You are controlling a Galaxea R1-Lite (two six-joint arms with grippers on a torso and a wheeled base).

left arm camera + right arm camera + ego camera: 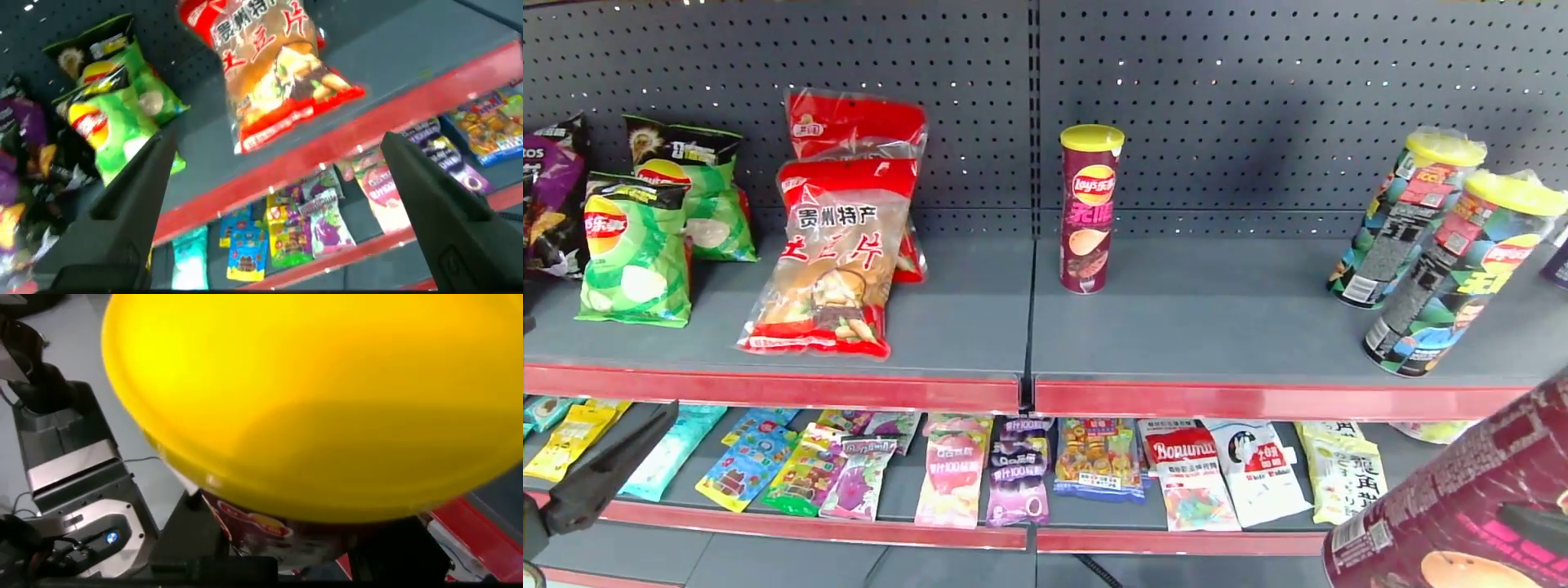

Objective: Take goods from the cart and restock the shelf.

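Note:
A maroon chip can point(1454, 506) with a yellow lid point(327, 400) is tilted at the lower right of the head view, in front of the lower shelf. My right gripper point(294, 551) is shut on it, with a dark finger on each side of the can body. The grey upper shelf point(1176, 327) with a red front edge has a matching maroon can point(1089, 208) standing upright at its middle. My left gripper point(276, 139) is open and holds nothing. It sits low on the left point(605, 474), below the upper shelf's edge.
Green chip bags point(637, 253) and red snack bags point(833, 253) stand on the upper shelf's left half. Two wrapped cans point(1429, 245) lean at its right end. Free room lies on both sides of the standing can. The lower shelf point(890, 490) carries several flat candy packs.

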